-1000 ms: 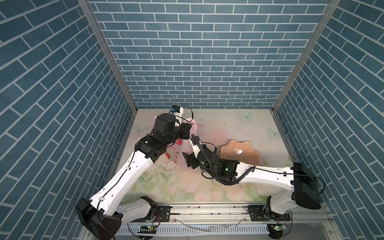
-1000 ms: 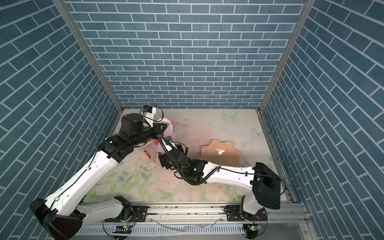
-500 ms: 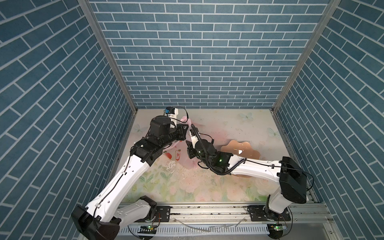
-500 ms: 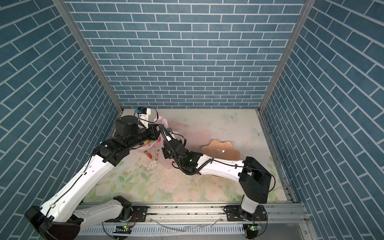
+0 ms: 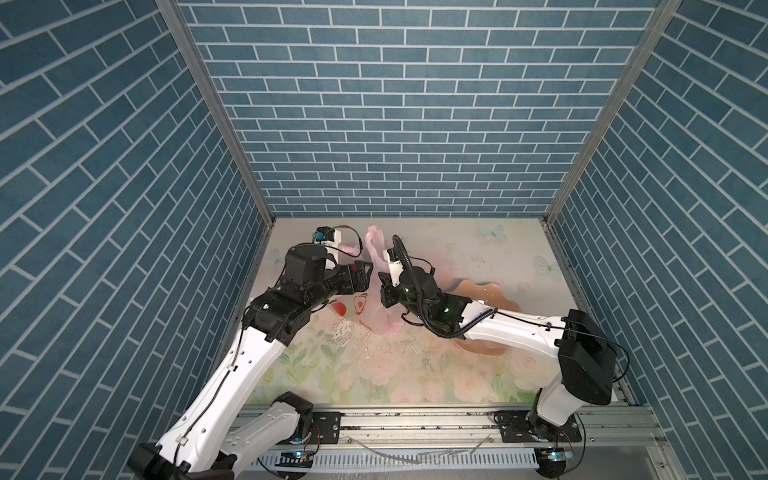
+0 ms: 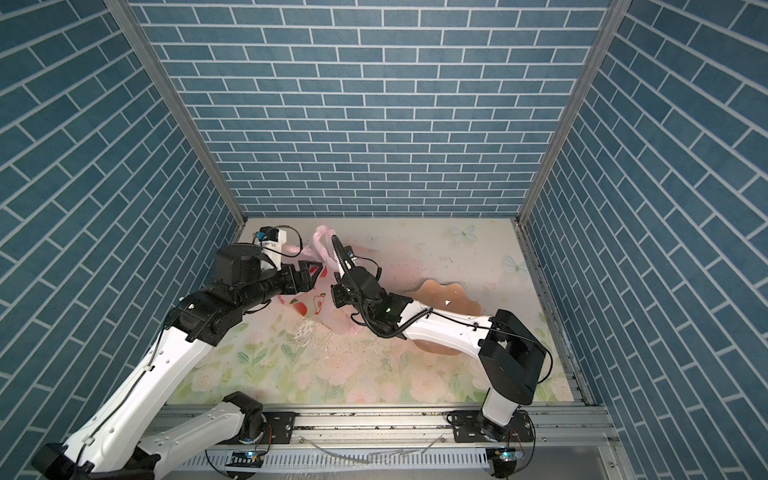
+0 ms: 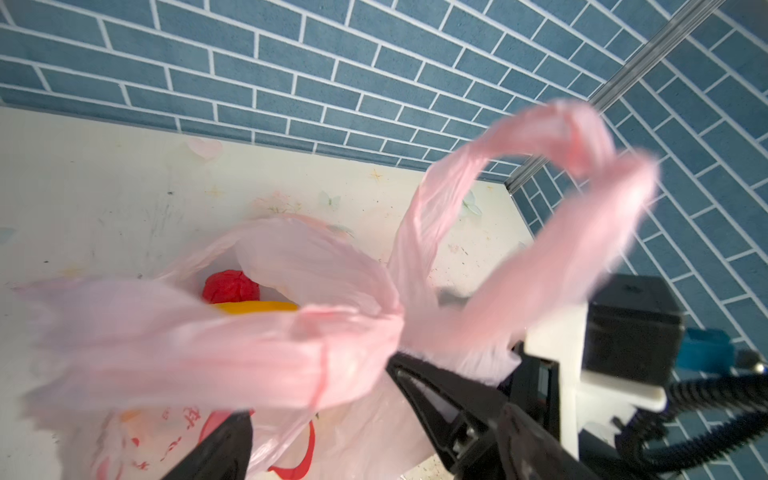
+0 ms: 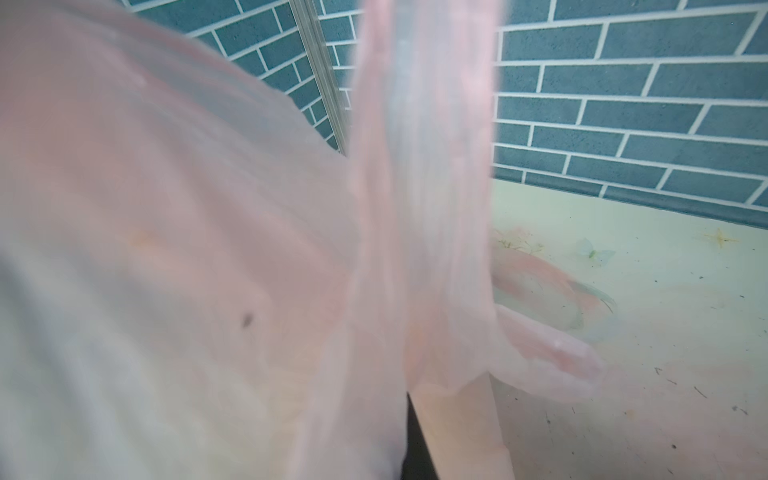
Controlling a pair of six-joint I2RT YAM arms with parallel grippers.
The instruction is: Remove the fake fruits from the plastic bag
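Pale pink plastic bag [image 7: 208, 353] with red prints; blue brick-patterned walls [image 5: 395, 104].

Plastic bag [image 5: 368, 312] near peach bowl [image 5: 484, 291]

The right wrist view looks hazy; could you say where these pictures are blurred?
Right wrist view: the plastic bag, close to the lens and out of focus, veils most of the frame. Left wrist view: its handle loop is motion-smeared, the red fruit inside sharper. Both top views: sharp, a glint on the bowl.
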